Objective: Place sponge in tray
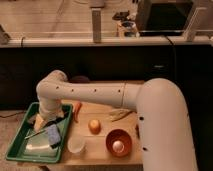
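Note:
The green tray [20, 145] sits at the left end of the wooden table. The light-blue sponge [53, 134] lies inside it, near its right rim. My gripper [50, 123] hangs over the tray's back right part, directly above the sponge. I cannot tell whether it touches the sponge. My white arm [100, 95] reaches in from the right across the table's back.
In the tray lie a yellowish piece [36, 120] and a pale flat item [40, 146]. On the table are an orange carrot [77, 111], a round orange fruit [94, 125], a translucent cup [76, 145], an orange-brown bowl [119, 141] and a pale-green item [119, 115].

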